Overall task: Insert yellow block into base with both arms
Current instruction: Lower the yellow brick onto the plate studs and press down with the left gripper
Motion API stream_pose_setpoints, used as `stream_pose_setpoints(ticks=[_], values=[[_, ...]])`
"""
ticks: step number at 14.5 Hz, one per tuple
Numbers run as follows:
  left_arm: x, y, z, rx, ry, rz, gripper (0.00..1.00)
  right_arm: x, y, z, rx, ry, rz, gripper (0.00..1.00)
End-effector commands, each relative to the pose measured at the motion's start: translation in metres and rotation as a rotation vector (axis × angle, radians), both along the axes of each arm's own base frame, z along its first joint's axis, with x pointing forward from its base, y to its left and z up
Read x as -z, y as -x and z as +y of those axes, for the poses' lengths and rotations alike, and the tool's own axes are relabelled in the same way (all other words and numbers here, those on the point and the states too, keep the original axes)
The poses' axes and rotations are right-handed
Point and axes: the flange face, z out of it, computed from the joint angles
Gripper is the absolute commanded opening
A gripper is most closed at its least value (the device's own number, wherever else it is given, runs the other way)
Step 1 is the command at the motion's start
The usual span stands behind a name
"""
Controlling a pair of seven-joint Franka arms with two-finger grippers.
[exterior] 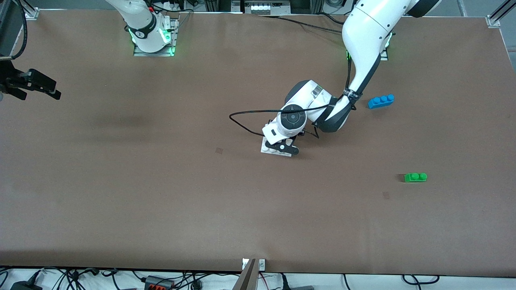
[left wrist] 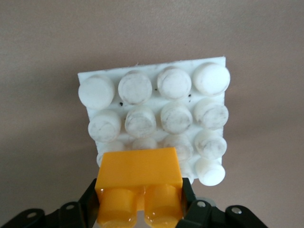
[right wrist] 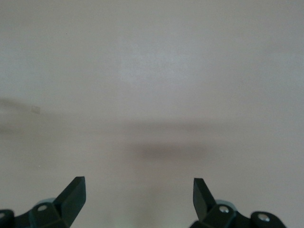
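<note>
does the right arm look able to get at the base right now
Probably not soon: the open right gripper waits over bare table at its own end, while the left gripper, shut on the yellow block, sits over the base.

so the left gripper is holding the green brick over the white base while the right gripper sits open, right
Not quite: the left gripper is shut on the yellow block, not the green brick, which lies apart on the table. The left wrist view shows this. It is over the white base, and the right gripper is open.

yellow block (left wrist: 139, 183): two-stud, over base edge | base (left wrist: 156, 111): white, studded, flat mid-table
</note>
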Motion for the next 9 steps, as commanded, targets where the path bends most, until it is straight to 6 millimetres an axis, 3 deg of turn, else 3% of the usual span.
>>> stream_pose_setpoints(ticks=[1, 9], values=[[0.0063, -0.0086, -0.0086, -0.013, 0.023, 0.017, 0.36, -0.0038, 0.0022, 0.0026, 0.009, -0.014, -0.003, 1.0], [0.0005, -0.0045, -0.0106, 0.046, -0.004, 0.095, 0.35, -0.0038, 0.0022, 0.0026, 0.009, -0.014, -0.003, 1.0]])
